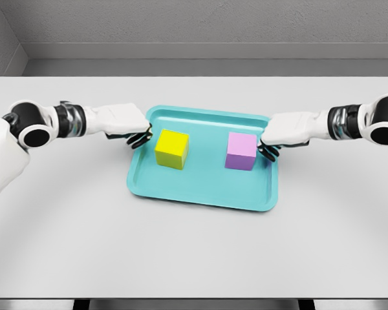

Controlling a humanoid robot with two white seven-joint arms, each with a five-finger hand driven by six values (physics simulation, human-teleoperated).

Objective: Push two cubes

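A teal tray [200, 194] lies at the middle of the pale grey tabletop [194, 252], and both cubes sit inside it, well apart from each other. The yellow cube [172, 149] stands in the tray's left half, the purple cube [241, 151] in its right half, each flat on the tray floor. The left robot hand [126, 126] reaches in from the left and hangs over the tray's left rim, just beside the yellow cube's left face; its dark fingertips [141, 139] are curled downward and hold nothing, and whether they touch the cube cannot be told. The right robot hand [288, 132] comes in from the right in mirror fashion, at the tray's right rim, its fingers likewise curled and empty, close against the purple cube's right face. Each cube thus lies inward of its hand, between hand and tray centre.
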